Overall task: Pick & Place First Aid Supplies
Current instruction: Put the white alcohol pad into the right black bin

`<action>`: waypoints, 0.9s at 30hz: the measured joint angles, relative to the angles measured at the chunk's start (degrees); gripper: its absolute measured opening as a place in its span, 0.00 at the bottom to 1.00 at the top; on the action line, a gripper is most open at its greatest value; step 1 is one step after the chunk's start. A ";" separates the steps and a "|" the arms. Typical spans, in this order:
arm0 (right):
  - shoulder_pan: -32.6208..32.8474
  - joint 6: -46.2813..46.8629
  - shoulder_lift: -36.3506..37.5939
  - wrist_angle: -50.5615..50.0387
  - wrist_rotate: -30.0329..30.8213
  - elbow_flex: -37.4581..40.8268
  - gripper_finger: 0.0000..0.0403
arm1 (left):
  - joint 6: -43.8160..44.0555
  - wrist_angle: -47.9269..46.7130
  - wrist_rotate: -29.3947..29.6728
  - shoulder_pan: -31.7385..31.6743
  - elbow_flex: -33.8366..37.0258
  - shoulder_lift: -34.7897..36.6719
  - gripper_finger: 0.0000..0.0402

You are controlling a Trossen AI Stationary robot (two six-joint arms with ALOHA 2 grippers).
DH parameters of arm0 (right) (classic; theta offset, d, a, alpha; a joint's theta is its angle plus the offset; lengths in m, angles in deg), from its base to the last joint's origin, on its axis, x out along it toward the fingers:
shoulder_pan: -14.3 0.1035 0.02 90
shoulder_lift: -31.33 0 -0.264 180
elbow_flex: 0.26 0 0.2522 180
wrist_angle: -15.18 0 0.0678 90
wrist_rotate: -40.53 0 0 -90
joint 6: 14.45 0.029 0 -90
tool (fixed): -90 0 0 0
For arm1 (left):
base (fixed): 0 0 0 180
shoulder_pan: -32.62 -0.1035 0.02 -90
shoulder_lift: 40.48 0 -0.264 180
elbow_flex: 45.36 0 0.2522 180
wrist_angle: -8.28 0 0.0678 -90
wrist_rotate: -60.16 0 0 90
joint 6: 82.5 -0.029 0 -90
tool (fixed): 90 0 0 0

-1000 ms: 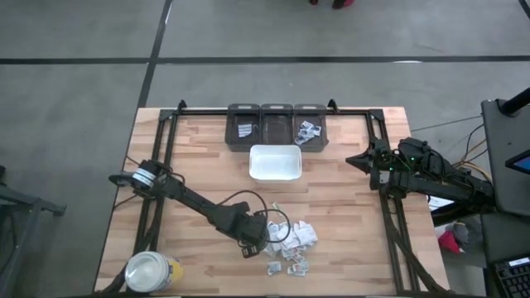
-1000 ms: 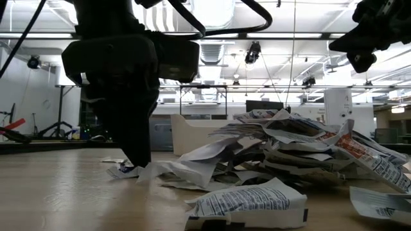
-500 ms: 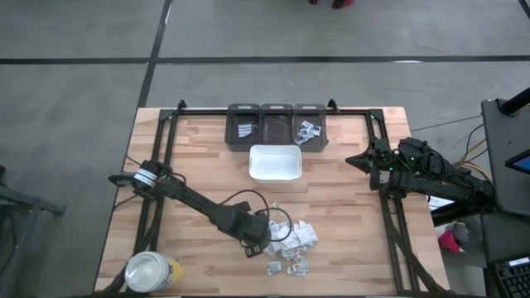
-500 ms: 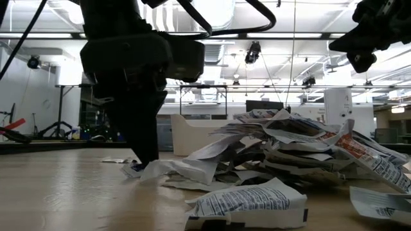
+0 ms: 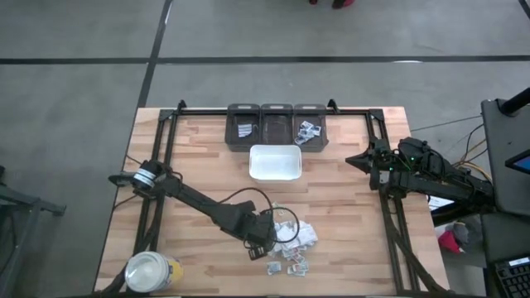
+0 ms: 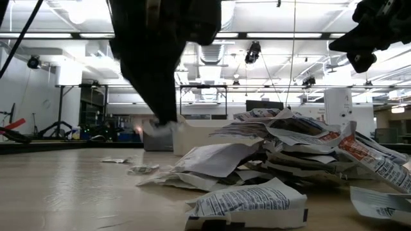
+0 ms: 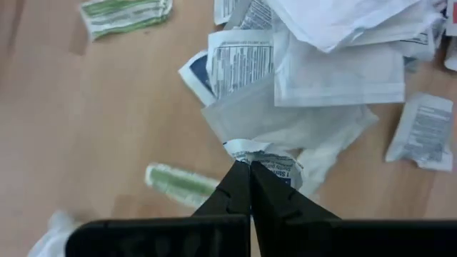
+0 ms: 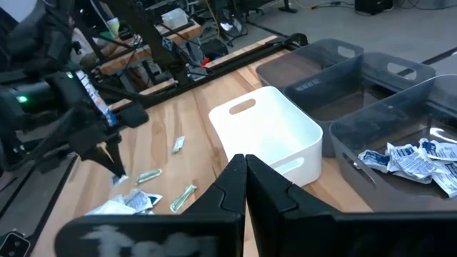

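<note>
Your left gripper has closed and lifted since one second ago.
It pinches a small white packet at its fingertips, just above the packet pile; right gripper stays closed, waiting at the table's right edge.

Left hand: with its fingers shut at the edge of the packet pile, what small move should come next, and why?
Probably a further lift, then a carry toward the right hand. The left hand is shut on a small white packet at its tips, and in the low view it hangs clear of the table beside the pile. The right hand waits shut at the table's right side.
</note>
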 joint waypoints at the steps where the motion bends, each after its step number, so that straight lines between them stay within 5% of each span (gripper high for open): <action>1: 0.00 0.61 -0.02 0.00 -0.02 0.00 0.02 | 0.01 -1.43 0.00 0.00 -1.32 0.00 0.00; 5: 0.00 3.85 -0.01 0.02 -0.31 0.00 0.02 | -1.42 -3.08 2.44 -0.30 -7.64 0.04 0.00; 14: 0.00 4.31 -1.12 4.81 -5.14 0.00 0.02 | -6.85 -1.24 22.70 -5.10 -21.36 0.15 0.00; 27: -0.02 3.25 -15.56 23.70 -5.56 0.00 0.04 | -26.02 19.97 25.18 -17.72 -24.50 0.20 0.00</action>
